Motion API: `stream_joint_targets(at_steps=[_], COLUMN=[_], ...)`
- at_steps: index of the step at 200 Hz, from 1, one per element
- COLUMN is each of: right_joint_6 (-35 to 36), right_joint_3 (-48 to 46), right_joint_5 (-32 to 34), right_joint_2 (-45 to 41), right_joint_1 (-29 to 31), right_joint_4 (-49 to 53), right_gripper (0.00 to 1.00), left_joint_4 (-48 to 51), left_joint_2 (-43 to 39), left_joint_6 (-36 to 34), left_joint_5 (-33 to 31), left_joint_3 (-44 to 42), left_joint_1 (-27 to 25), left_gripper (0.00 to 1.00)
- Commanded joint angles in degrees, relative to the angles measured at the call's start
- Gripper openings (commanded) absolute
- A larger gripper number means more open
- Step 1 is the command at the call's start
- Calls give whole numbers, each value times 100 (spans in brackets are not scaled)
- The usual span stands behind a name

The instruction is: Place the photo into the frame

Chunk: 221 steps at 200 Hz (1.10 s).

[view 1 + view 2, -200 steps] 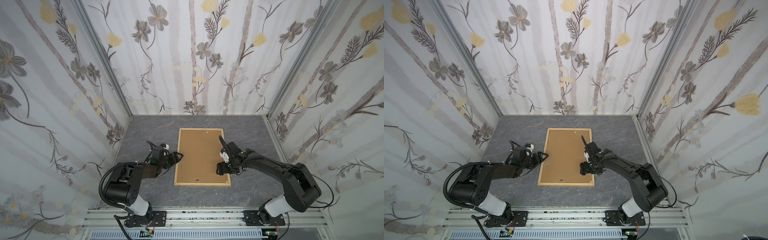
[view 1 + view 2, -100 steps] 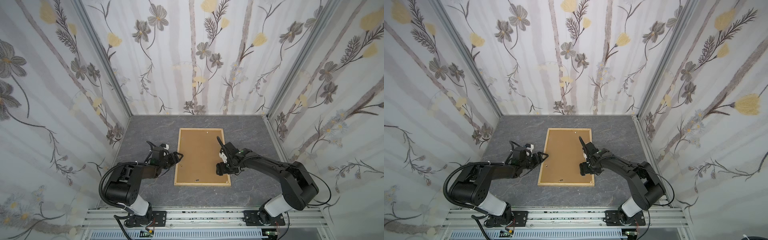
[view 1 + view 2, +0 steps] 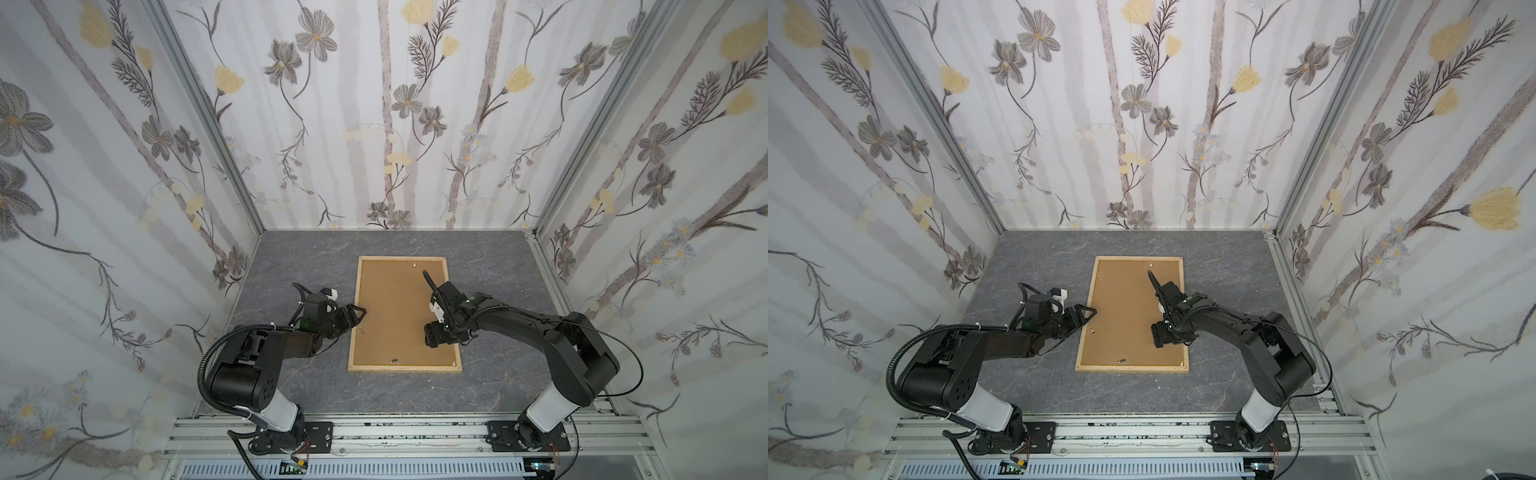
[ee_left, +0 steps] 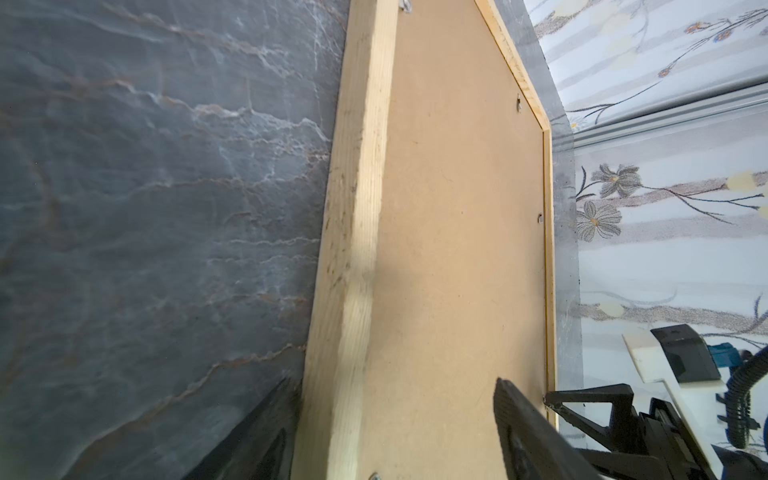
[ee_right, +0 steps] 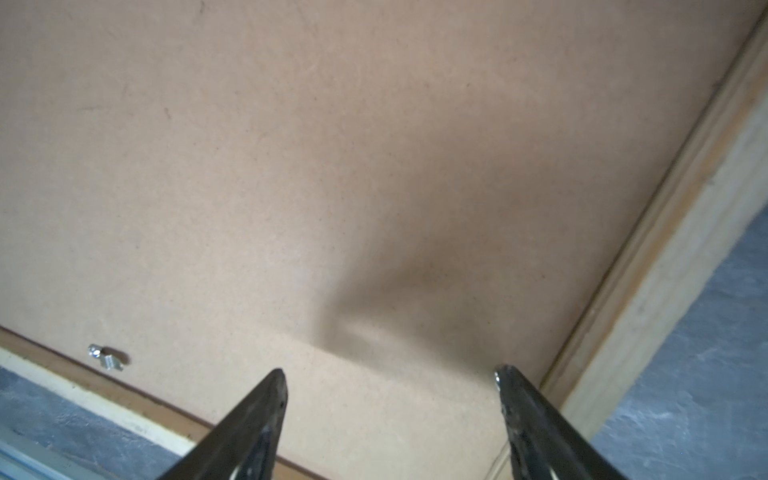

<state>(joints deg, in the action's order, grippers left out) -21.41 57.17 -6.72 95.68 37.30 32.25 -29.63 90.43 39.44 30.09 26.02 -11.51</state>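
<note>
- My left arm (image 3: 266, 345) is folded low, with its forearm reaching in towards the left long side of the frame (image 3: 405, 368).
- In the wrist view, the left end effector (image 4: 390, 395) is released and holds nothing. 1 finger is over the worktop (image 3: 299, 257), the other over the panel (image 3: 395, 307), and the frame's wooden strip runs between them. I cannot tell whether either finger touches.
- My right arm (image 3: 536, 328) stretches from its base across the frame's right strip.
- The right end effector (image 5: 388, 378) is also released and empty. Both of its fingertips (image 5: 276, 380) are over the panel near the frame's corner.
- The frame lies flat, back side up, mid-worktop, with its long sides running away from the arm bases.
- The brown panel fills the frame's whole opening, so I cannot see the photo.
- Small metal tabs (image 3: 393, 360) sit along the panel's edges.
- Bare worktop surrounds the frame on all 4 sides, with wider strips to the left and right.
</note>
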Motion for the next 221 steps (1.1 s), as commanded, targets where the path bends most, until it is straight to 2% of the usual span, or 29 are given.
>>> stream_joint_targets(at_steps=[1,63,134,221], right_joint_6=[-126,-223,-249,-307], right_joint_3=[-15,-39,174,182], right_joint_5=[397,685,349,380], right_joint_2=[60,74,-390,13], right_joint_1=[60,212,314,362], right_joint_4=[279,426,323,450], right_gripper=[79,78,80,79], left_joint_4=[774,713,588,589], left_joint_2=[83,91,85,163], left_joint_6=[9,-6,-2,-68], left_joint_5=[-177,-133,-121,-156], left_joint_3=[-53,-87,-184,-160], left_joint_1=[42,140,237,247], left_gripper=[78,78,78,77])
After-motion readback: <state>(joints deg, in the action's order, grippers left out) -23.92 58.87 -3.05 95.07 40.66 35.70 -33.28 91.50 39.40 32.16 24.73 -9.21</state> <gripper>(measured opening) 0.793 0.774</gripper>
